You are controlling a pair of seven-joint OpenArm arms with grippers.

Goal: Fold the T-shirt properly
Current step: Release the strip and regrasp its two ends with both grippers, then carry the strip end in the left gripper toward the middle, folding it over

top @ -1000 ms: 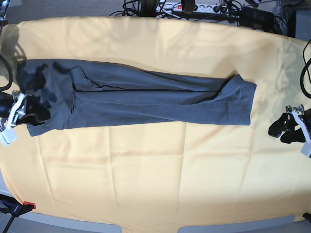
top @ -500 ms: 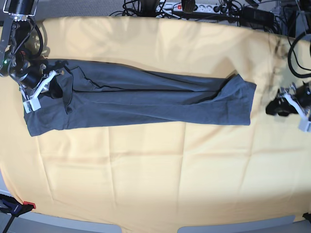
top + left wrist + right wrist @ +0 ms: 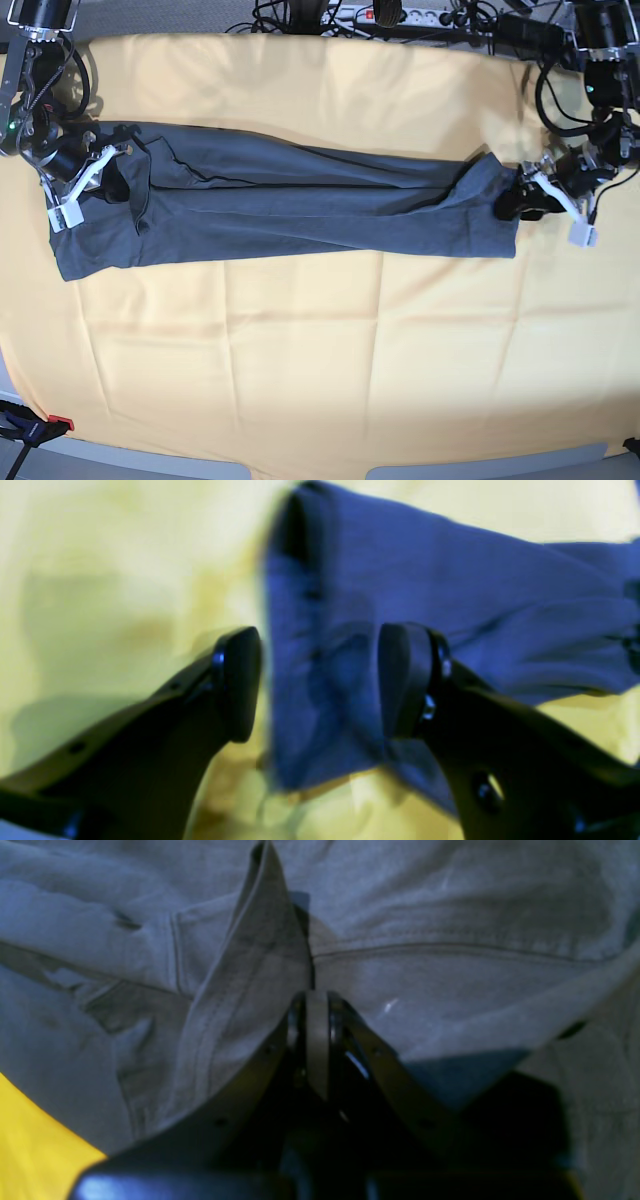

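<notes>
Lying as a long folded band, the T-shirt [image 3: 290, 205] runs left to right across the yellow cloth [image 3: 320, 350] covering the desk in the base view. At its left end the right gripper [image 3: 317, 1005] is clamped tight on a raised fold, seams visible only in its wrist view. The left gripper [image 3: 320, 680] stands wide apart astride the opposite edge, holding nothing
</notes>
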